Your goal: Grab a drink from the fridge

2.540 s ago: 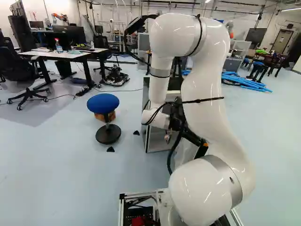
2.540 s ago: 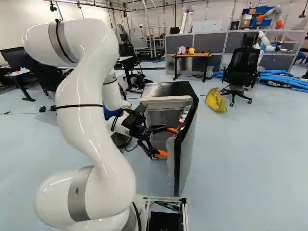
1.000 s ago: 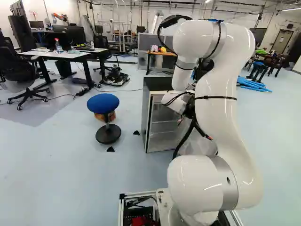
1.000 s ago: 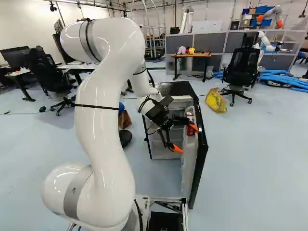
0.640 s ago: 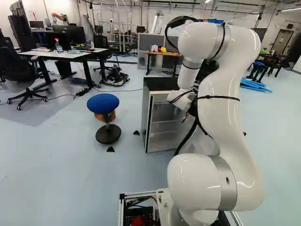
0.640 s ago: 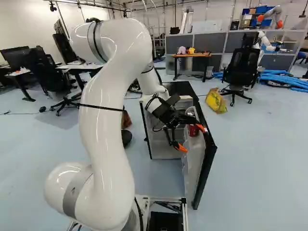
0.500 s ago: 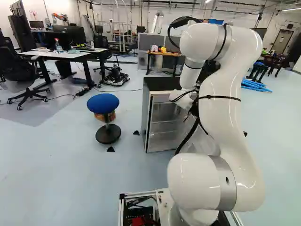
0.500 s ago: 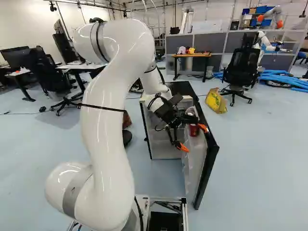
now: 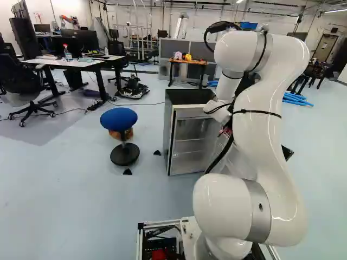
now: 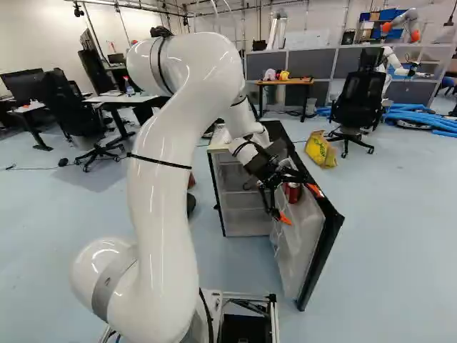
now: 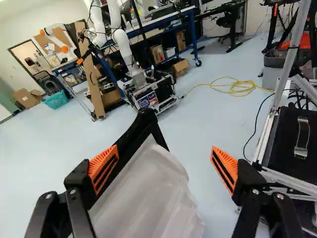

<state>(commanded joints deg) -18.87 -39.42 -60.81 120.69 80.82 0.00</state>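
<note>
Your glossy white jointed arm (image 10: 164, 186) has shifted right, the black-edged, pale-lined fridge door (image 10: 298, 232) swinging wider open.

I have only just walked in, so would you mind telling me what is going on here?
The white robot arm is reaching to the open door of a small fridge. Its pincer is open at the door's edge, gripping nothing. A red can sits in the door close by, so the drink has not been grabbed yet.
</note>
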